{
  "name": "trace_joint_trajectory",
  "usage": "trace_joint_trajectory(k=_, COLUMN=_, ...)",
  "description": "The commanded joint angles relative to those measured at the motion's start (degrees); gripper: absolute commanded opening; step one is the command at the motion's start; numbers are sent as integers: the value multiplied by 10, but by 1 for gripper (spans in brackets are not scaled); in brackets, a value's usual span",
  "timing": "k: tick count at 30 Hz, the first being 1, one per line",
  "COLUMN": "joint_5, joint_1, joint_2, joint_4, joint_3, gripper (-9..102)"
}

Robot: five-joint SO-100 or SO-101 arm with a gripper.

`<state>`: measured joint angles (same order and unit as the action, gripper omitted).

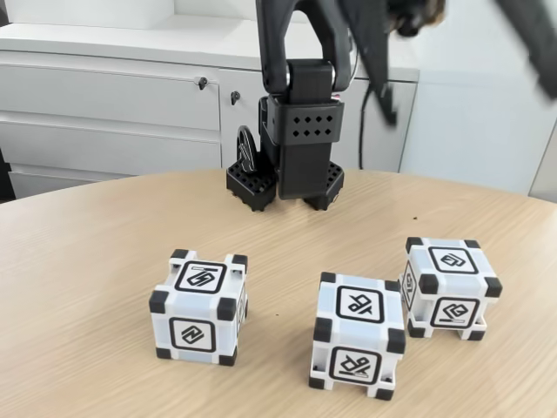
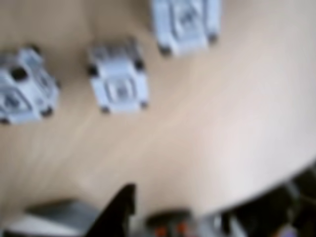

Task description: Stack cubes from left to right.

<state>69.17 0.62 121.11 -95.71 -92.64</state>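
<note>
- Three cubes sit apart on the table (image 1: 78,261) — in the fixed view, the left cube (image 1: 199,306) and right cube (image 1: 449,286) flank the middle cube (image 1: 358,346).
- Gripper (image 2: 123,212) hangs above, touching none — spread or pressed together, can't tell through the blur.

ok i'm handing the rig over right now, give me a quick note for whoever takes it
End effector: a dark tip shows at the bottom of the blurred wrist view, nothing seen in it; open or shut can't be told.
Cubes, fixed view: left cube, middle cube and right cube each sit on the table. Middle and right are close together; left stands apart.
Done: nothing stacked.
Left: all the stacking.
</note>
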Motion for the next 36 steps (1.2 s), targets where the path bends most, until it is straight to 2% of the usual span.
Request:
trace_joint_trajectory(k=1, joint_5=70, joint_1=-4, joint_2=-4, joint_4=-45, joint_3=-40, gripper=33)
trace_joint_trajectory(k=6, joint_5=165, joint_1=-14, joint_2=-5, joint_4=-51, joint_3=-102, gripper=36)
trace_joint_trajectory(k=10, joint_5=192, joint_1=-15, joint_2=-32, joint_4=-49, joint_3=-126, gripper=36)
trace_joint_trajectory(k=13, joint_5=154, joint_1=-15, joint_2=-76, joint_4=-19, joint_3=-120, gripper=37)
trace_joint_trajectory(k=21, joint_5=91, joint_1=-14, joint_2=-130, joint_4=132, joint_3=-127, gripper=39)
trace_joint_trajectory(k=36, joint_5=18, joint_1=7, joint_2=-191, joint_4=142, joint_3=-127, gripper=41)
